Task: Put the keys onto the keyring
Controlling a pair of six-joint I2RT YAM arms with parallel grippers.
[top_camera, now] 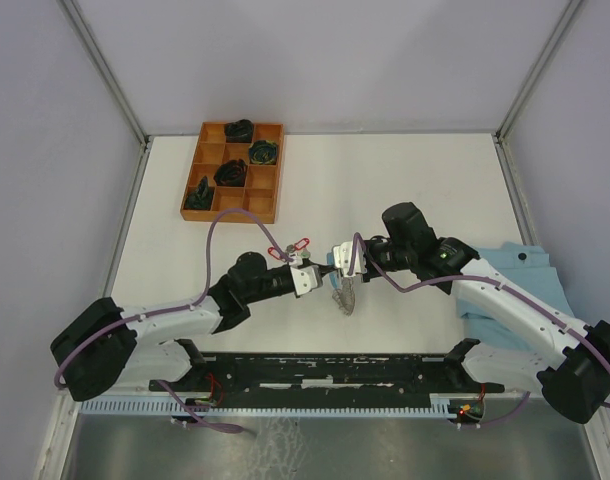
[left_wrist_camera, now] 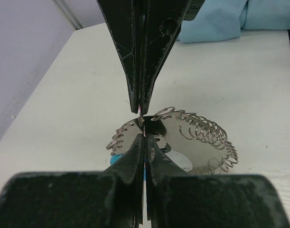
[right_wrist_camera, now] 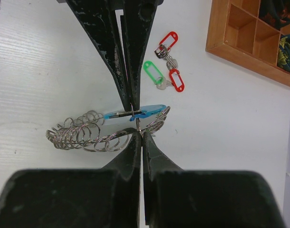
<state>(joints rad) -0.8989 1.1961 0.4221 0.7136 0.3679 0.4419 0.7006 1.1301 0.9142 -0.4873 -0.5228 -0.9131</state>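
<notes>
The keyring point(top_camera: 343, 290) hung at the middle of the table, its floppy silver coil sagging below the point where both grippers met. The left gripper point(right_wrist_camera: 130, 102) was pressed together on the ring at its light-blue piece point(right_wrist_camera: 152, 109). The right gripper point(right_wrist_camera: 139, 135) was pinched shut on the wire right beside it, tip to tip with the left.

Neither held a key, so I judged the step to be readying the ring, probably working a gap in the wire. Next, one gripper would have to let go and fetch a key while the other kept the ring steady.

The keys point(right_wrist_camera: 166, 71), two with red tags and one with a green, lay bunched on the table at about ten o'clock from the ring in the top view, apart from it. Their closeness could make picking one out awkward. A wooden tray point(top_camera: 230, 213) sat further off at eleven o'clock, and a blue cloth point(top_camera: 515, 265) at three, neither in the way.
</notes>
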